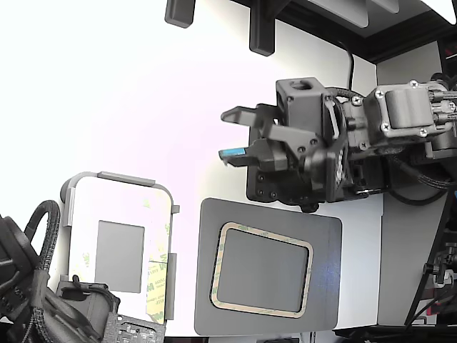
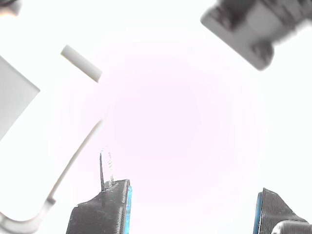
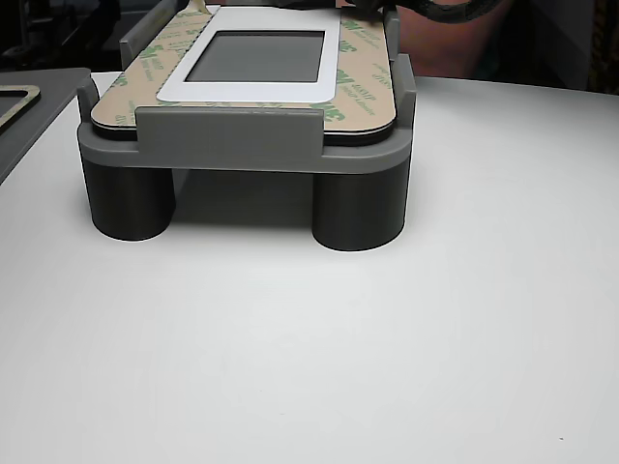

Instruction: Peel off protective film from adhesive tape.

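Your dark grey gripper [image 1: 230,134] is hovering high over the white table [image 1: 143,107], reaching toward the exterior view's left, jaws apart, nothing between them. The pale green-printed protective film [image 1: 158,279] is lying on the white rounded panel [image 1: 118,214].

Panel fixture and plate side by side on the desk [image 1: 107,86]

In the exterior view, the fixture [image 1: 68,207] carrying the panel [image 1: 118,243] sits at the left, the plate [image 1: 321,286] with its ring [image 1: 263,230] just beside it to the right, and the pincer [image 1: 232,136] hangs behind and above the plate.
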Robot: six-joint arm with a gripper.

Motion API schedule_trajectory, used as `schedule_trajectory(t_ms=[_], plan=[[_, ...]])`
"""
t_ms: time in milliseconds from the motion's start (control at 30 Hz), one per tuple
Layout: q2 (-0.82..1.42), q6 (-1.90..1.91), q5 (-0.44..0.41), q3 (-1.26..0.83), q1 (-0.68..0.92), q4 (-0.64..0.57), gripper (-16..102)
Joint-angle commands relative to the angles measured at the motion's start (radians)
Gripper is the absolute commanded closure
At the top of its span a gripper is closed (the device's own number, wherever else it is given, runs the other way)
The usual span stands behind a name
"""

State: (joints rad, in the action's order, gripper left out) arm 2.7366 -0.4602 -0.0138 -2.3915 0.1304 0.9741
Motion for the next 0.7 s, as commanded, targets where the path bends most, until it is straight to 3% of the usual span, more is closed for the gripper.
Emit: schedule_trajectory(t_ms=[0, 200, 667], plan=[[0.080, 0.408, 0.124, -0.044, -0.170, -0.014, -14], [0.178, 0.466, 0.227, -0.204, -0.353, -0.020, -14], [0.219, 0.482, 0.184, -0.249, -0.345, -0.015, -14]])
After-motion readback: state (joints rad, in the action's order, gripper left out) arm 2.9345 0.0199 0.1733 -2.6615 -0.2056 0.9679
